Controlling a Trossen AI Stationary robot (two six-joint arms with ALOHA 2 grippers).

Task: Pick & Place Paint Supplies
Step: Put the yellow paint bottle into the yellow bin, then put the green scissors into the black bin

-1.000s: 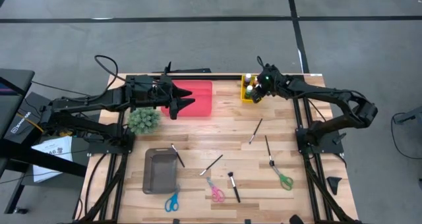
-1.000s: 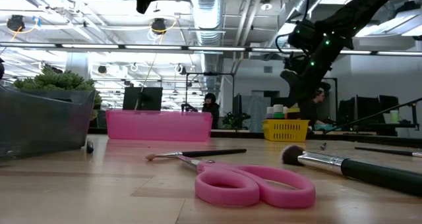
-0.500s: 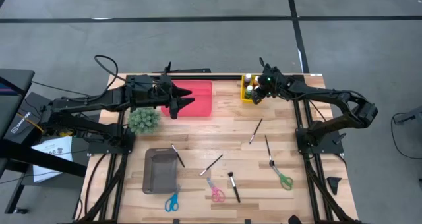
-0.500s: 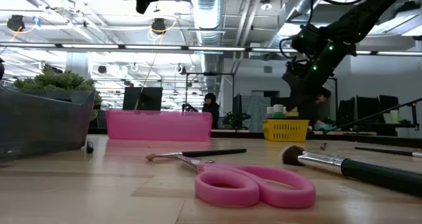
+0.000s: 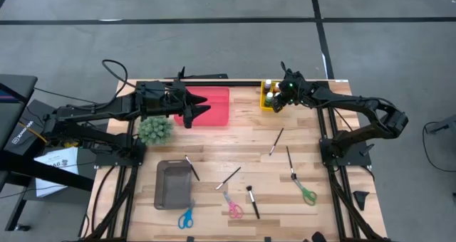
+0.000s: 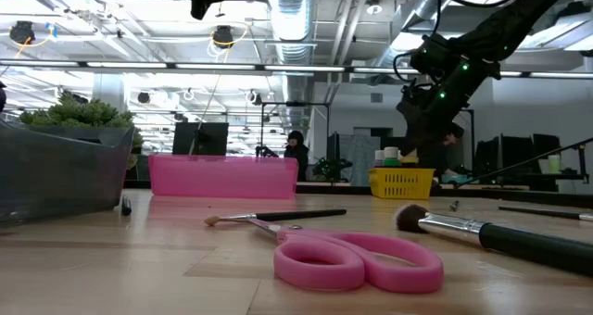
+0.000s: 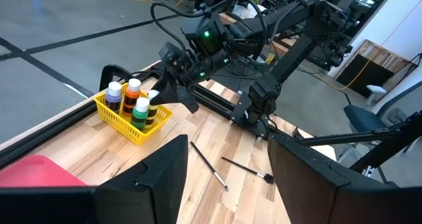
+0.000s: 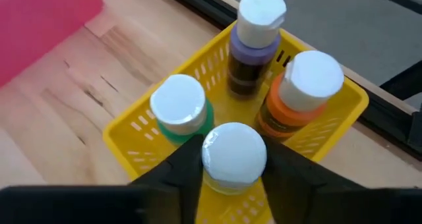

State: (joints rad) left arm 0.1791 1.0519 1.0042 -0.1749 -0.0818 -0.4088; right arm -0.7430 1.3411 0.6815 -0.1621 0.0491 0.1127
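Observation:
A yellow basket point(image 5: 268, 98) at the table's far edge holds several upright white-capped paint bottles: purple point(image 8: 256, 49), orange point(image 8: 298, 102), green point(image 8: 179, 113) and one nearest the camera point(image 8: 234, 157). My right gripper point(image 8: 234, 168) slants down over the basket, open, one finger close on each side of that nearest bottle's cap. My left gripper point(image 5: 198, 114) hangs open above the pink tray point(image 5: 215, 105) with nothing between its fingers. Thin dark brushes point(image 5: 276, 141) lie on the wood. My right gripper's fingers point(image 8: 192, 163) stand right beside the two sides of the nearest bottle's white cap point(image 8: 234, 145), slanting down from above. I cannot tell whether they touch it. The bottle stands upright in the basket.
A fuzzy green tuft point(image 5: 156, 130) sits left of the tray. A grey bin point(image 5: 173, 185) stands near the front left. Blue point(image 5: 186, 218), pink point(image 5: 231, 208) and green point(image 5: 305, 192) scissors and more brushes point(image 5: 229, 176) lie on the near half of the table.
My right gripper has tipped a little while staying over the yellow basket. The bottles and the basket stand as before.

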